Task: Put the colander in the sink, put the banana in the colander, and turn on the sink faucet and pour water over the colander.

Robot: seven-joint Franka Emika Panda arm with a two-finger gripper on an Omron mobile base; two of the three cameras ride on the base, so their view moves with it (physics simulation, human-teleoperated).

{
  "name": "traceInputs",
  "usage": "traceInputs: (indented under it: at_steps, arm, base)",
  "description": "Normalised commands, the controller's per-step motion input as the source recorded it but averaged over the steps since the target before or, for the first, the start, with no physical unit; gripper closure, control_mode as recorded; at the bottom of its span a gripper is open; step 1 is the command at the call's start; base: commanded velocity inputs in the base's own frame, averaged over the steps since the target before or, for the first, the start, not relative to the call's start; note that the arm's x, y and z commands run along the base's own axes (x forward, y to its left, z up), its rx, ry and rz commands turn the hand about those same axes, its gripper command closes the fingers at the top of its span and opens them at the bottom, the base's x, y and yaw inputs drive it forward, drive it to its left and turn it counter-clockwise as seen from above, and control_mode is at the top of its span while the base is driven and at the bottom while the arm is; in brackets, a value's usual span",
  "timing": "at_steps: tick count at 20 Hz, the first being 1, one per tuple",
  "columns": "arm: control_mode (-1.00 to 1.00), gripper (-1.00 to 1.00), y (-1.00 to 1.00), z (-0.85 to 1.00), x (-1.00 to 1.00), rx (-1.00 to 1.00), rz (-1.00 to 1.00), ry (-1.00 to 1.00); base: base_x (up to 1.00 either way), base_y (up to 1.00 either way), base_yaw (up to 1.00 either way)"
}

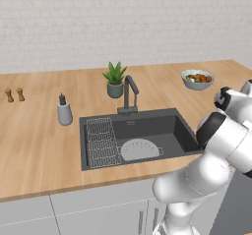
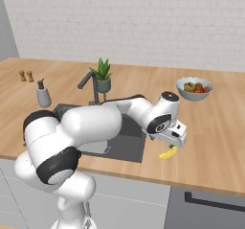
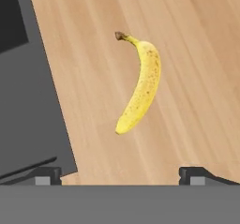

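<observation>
The light-grey perforated colander (image 1: 139, 149) lies in the dark sink (image 1: 147, 126), at the near side beside the wire rack. A small yellow banana (image 3: 140, 85) lies flat on the wooden counter just right of the sink, partly covered by the hand in the right base view (image 2: 167, 154). My gripper (image 3: 121, 174) hangs directly above it, open, with nothing between the fingers; the right base view shows the gripper (image 2: 173, 144) close over the fruit. The dark angular sink faucet (image 1: 129, 94) stands behind the basin. Water is out of view.
A wire rack (image 1: 102, 141) fills the sink's left part. A soap dispenser (image 1: 64, 112) stands left of the sink, a potted plant (image 1: 115, 79) behind the faucet. A fruit bowl (image 2: 194, 88) sits at the back right. Two small shakers (image 1: 15, 95) stand far left.
</observation>
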Motion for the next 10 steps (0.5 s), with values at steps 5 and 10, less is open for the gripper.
traceInputs:
  at_steps: [5,10]
  arm:
    - [-1.0,-1.0,-0.62,0.0,0.0,-0.01,0.0,0.0]
    - [-1.0,-1.0,-0.42,-0.03,0.0,-0.02,0.0,0.01]
  base:
    - [0.0,0.0,0.0]
    - [0.0,0.0,0.0]
